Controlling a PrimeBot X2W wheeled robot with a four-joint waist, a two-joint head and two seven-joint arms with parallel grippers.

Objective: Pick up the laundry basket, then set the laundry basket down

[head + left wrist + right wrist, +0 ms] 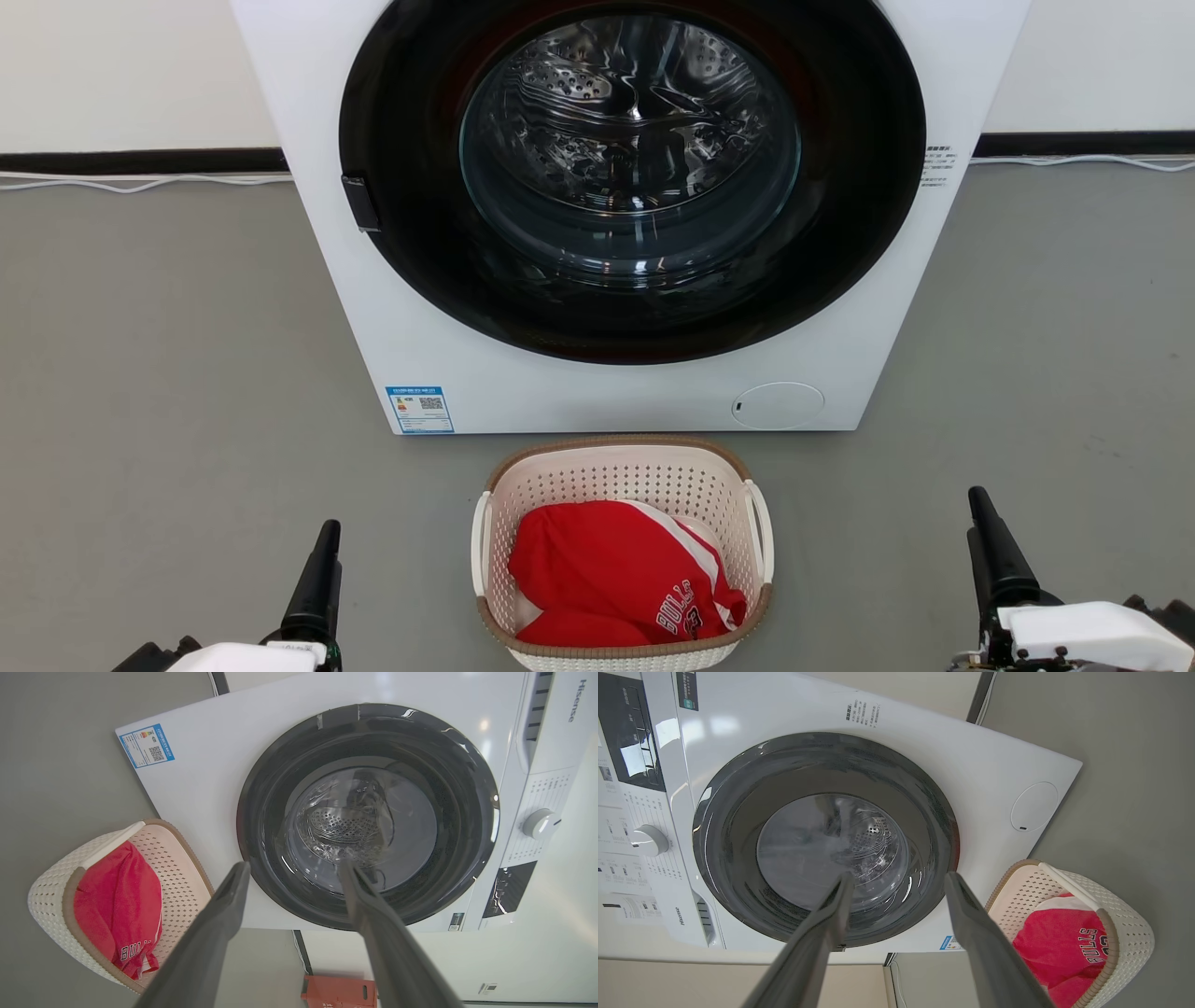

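Head view: one laundry basket (616, 478), mouth up, two handles (479, 546) left and right, one red jersey (597, 569) inside, stands on the grey floor (168, 392) just before one washing machine (401, 308). Its long axis is unclear. Open floor lies on both sides.
Left wrist view: the left gripper (294, 865) is spread wide, empty.
Right wrist view: the right gripper (899, 876) is equally wide, empty.

Left gripper (294, 867): two long fingers (210, 938), dark grey, matte, tapering to blunt rounded tips; white moulded housing (245, 657) at their base.
Right gripper (899, 878): matching fingers (994, 952); white angular housing (1097, 633), black fittings (1158, 611) behind it.
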